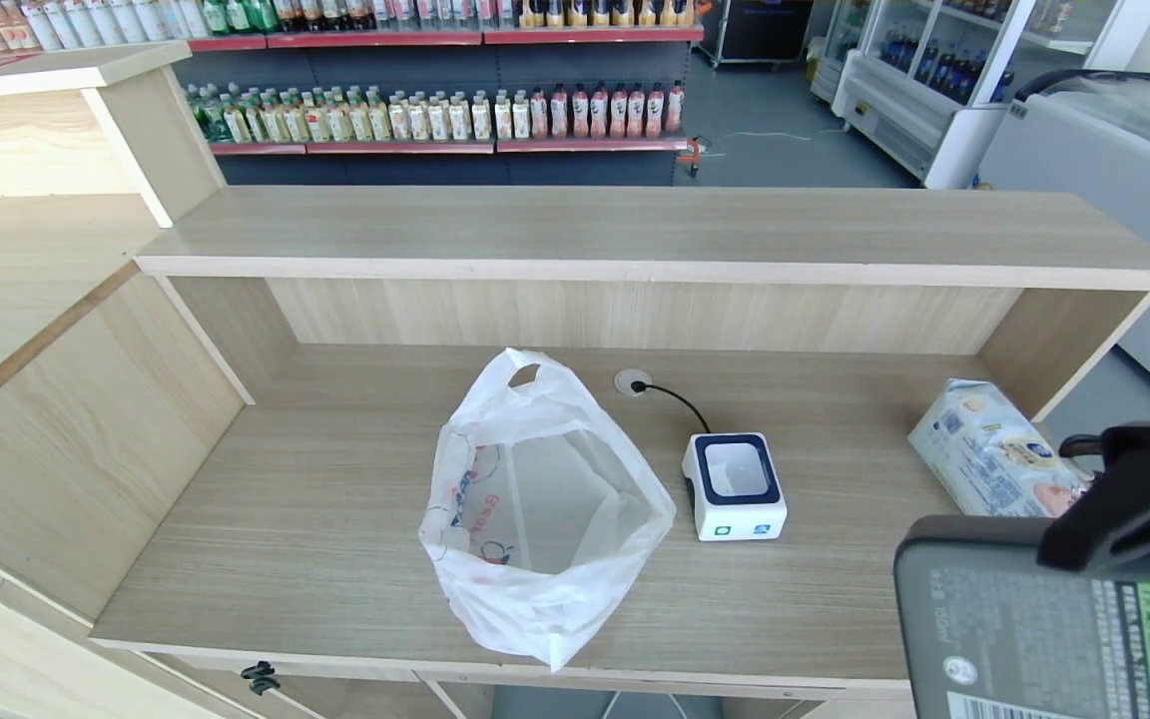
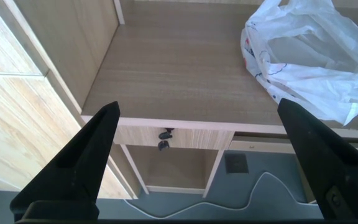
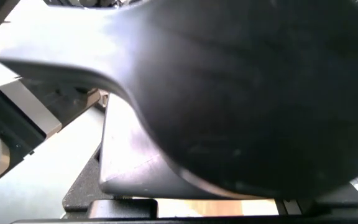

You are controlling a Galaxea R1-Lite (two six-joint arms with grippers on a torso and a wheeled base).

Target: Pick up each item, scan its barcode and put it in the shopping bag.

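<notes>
Right end effector (image 1: 1119,524) clenched on grey pack (image 1: 994,619); left end effector (image 2: 197,111) spread wide, empty

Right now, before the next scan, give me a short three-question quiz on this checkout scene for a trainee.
1. True or false: the scanner sits inside the shopping bag.
2. Which side's gripper holds the dark grey pack? A) left B) right C) neither
3. Fill in: the pale blue pack lies on the counter to the scanner's ____ (robot's side).
Key: 1 false, it stands beside the bag. 2 B: the right gripper grips it; the left gripper is open, empty. 3 right.
</notes>
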